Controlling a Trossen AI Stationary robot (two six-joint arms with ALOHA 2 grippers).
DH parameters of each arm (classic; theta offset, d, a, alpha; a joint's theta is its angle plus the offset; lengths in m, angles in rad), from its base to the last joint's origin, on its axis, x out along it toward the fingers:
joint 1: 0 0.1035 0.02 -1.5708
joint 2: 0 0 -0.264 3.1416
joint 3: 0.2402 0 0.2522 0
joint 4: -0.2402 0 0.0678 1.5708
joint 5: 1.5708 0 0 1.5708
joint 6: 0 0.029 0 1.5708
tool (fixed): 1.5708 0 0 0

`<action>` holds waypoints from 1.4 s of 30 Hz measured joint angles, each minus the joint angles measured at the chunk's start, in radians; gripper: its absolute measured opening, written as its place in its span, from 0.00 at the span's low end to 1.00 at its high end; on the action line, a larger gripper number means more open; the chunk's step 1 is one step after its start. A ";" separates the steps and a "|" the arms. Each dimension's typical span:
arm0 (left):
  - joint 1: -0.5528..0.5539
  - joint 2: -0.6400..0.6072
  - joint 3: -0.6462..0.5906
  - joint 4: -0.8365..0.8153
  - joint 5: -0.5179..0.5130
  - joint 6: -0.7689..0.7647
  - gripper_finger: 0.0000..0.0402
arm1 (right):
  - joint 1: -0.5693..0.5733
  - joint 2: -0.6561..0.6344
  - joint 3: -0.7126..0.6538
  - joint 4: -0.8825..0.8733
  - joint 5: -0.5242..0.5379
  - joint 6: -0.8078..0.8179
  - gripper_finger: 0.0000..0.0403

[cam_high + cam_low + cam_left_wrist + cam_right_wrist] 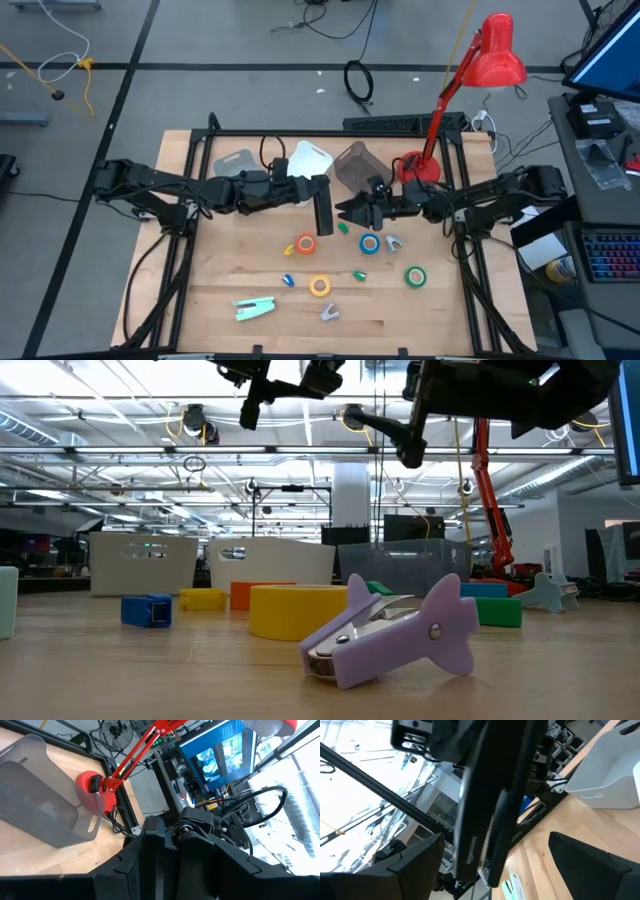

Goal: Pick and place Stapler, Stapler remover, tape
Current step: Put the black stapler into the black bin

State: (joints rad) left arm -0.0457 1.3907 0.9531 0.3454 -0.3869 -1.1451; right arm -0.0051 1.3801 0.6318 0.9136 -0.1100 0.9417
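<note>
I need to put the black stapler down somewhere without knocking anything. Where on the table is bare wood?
The widest bare patch lies between the table's left edge and the mint stapler. A smaller one sits right of the green tape. It is crowded mid-table around the orange tape, blue tape and yellow tape.

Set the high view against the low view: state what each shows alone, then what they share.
Only the high view shows the whole layout: the left claw holding a black stapler above the table, the open right claw facing it, a mint stapler, and the red lamp's shade.

Only the low view shows the room behind the table.

Both show the yellow tape, the lilac staple remover and the bins.
</note>
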 joint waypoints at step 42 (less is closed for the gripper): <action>-0.012 -0.002 -0.001 -0.110 -0.154 0.059 0.44 | -0.013 0.126 0.184 -0.117 0.112 -0.081 0.88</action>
State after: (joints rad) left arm -0.0574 1.3891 0.9520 0.2352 -0.5410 -1.0858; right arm -0.0185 1.5056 0.8158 0.7969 0.0020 0.8608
